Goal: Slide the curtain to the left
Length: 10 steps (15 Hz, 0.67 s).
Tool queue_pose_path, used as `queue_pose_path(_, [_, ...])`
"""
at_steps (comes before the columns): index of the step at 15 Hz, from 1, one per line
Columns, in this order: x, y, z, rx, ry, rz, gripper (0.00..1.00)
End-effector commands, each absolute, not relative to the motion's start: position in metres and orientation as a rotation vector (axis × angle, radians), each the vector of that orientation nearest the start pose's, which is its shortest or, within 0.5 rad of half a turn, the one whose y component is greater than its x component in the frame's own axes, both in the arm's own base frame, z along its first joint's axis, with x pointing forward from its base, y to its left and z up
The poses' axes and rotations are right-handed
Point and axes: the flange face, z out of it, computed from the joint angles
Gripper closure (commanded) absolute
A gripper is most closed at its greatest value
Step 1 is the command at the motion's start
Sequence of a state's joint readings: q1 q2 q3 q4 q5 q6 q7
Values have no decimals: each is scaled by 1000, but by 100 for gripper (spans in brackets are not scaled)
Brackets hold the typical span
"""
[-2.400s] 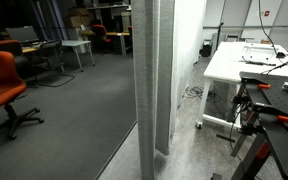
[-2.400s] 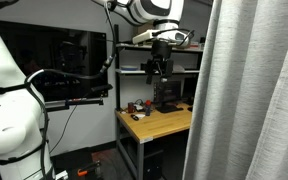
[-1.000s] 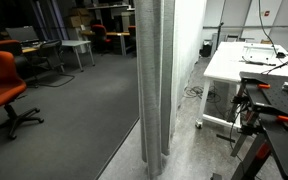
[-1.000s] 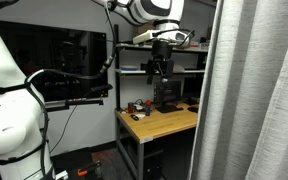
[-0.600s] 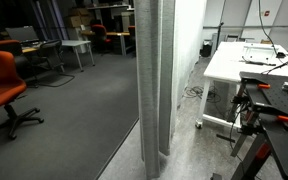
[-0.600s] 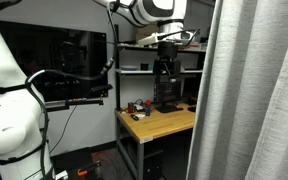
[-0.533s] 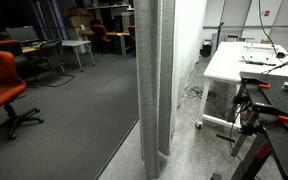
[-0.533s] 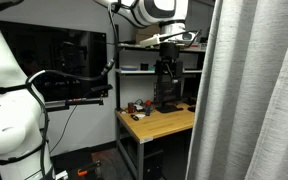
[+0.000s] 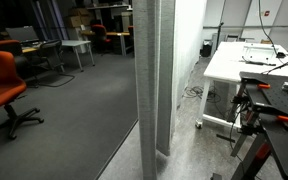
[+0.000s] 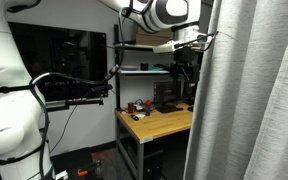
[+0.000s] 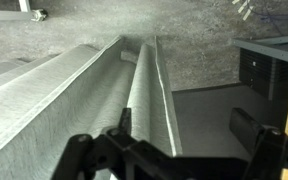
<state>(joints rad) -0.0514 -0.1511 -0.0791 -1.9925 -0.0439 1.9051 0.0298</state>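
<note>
The curtain (image 9: 156,80) hangs as a tall, bunched column of grey-white pleats reaching the floor. In an exterior view the curtain (image 10: 249,100) fills the right side. My gripper (image 10: 186,80) hangs from the white arm right at the curtain's left edge, above the workbench. In the wrist view the curtain (image 11: 149,90) shows as long folds running away from me. My gripper (image 11: 184,128) is open, its left finger (image 11: 124,122) in front of the nearest fold and the right finger (image 11: 246,130) over dark floor. Nothing is gripped.
An orange office chair (image 9: 2,85) stands on the dark carpet. A white table (image 9: 234,65) and a black clamp stand (image 9: 259,110) are beside the curtain. A wooden workbench (image 10: 159,122) with small items and shelves lies under the arm. A white robot body (image 10: 9,100) fills the foreground.
The arm has swung to the right, bringing the open gripper up to the curtain's left edge. That edge has swayed slightly. The bunched column looks unchanged.
</note>
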Motion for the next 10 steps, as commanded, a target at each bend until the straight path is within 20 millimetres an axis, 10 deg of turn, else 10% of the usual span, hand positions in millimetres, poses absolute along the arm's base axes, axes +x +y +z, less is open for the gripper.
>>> queue_pose_path(1, [537, -80, 529, -3157, 240, -131, 0])
queue_pose_path(10, [537, -81, 516, -3169, 269, -147, 0])
